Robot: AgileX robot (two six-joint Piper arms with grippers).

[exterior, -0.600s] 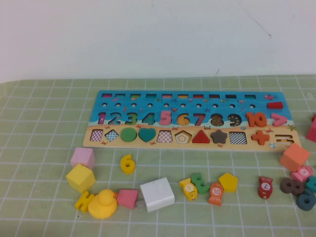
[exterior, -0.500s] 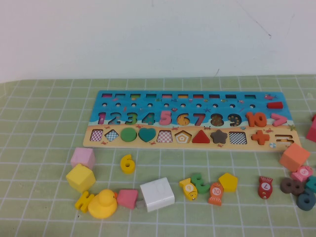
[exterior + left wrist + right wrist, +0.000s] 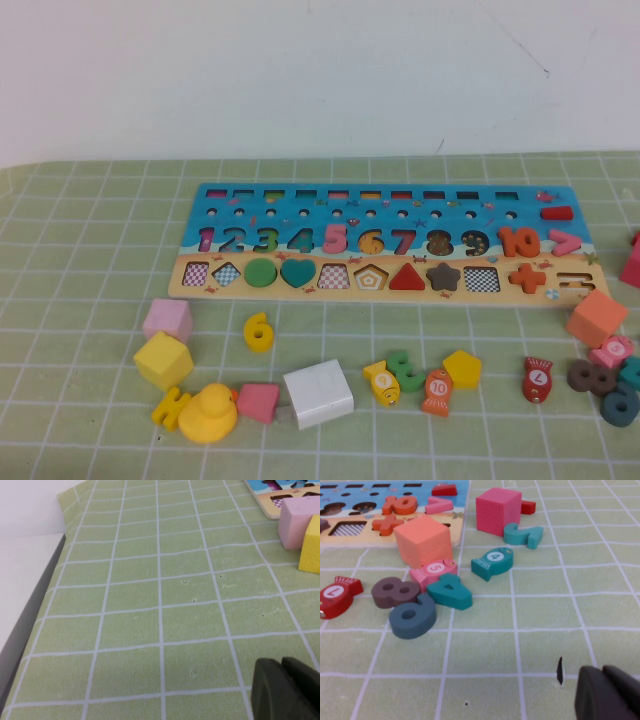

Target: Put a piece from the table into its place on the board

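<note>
Both grippers are held low over the table: left gripper and right gripper, fingers seen pressed together. Piece is found on the mat just before the board, untouched.

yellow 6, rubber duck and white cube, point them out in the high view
yellow 6 (image 3: 258,331), high view, on its lower loop
rubber duck (image 3: 209,414), high view, on its body
white cube (image 3: 318,394), high view, on its top face

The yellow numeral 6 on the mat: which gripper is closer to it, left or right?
Probably left. The yellow numeral 6 lies near the pink cube, which the left gripper views. The right gripper hovers beside the far-right pile by the orange cube.
</note>
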